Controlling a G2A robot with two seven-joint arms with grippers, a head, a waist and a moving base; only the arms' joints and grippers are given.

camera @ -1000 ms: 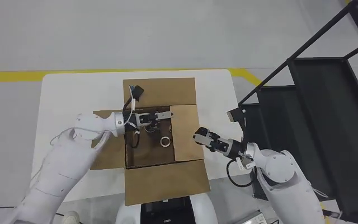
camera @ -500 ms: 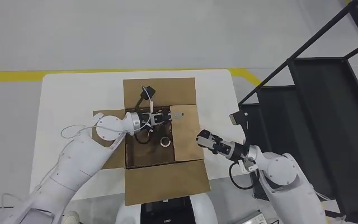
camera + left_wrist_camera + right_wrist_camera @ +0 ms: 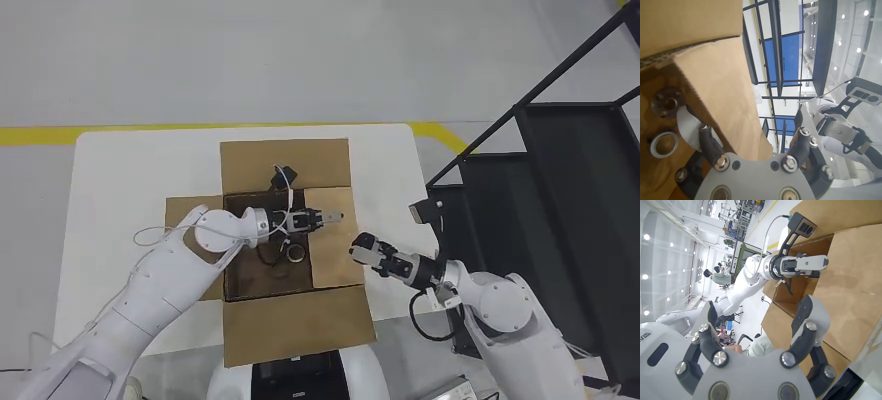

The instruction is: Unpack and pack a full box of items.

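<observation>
Sitting mid-way on the white table (image 3: 120, 180): open brown cardboard box (image 3: 300, 160), right flap folded in over the opening, the others folded out. On its floor: silver metal ring (image 3: 662, 144), with dark round metal flange (image 3: 668, 103) beside it. The left gripper (image 3: 322, 216) is spread, with the box's right flap between its fingers. The right gripper (image 3: 358, 245) is spread and empty, at the right flap's edge. The blue panels (image 3: 789, 62) behind carry small dark lettering.

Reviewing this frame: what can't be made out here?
- Top view: the left gripper and its arm cover much of the box interior. Dark parts beside the ring are too small to name.
- Left wrist view: the flap between the open jaws hides most contents, and contact with it is unclear.
- Right wrist view: beyond the right gripper, the box wall hides the contents.
</observation>
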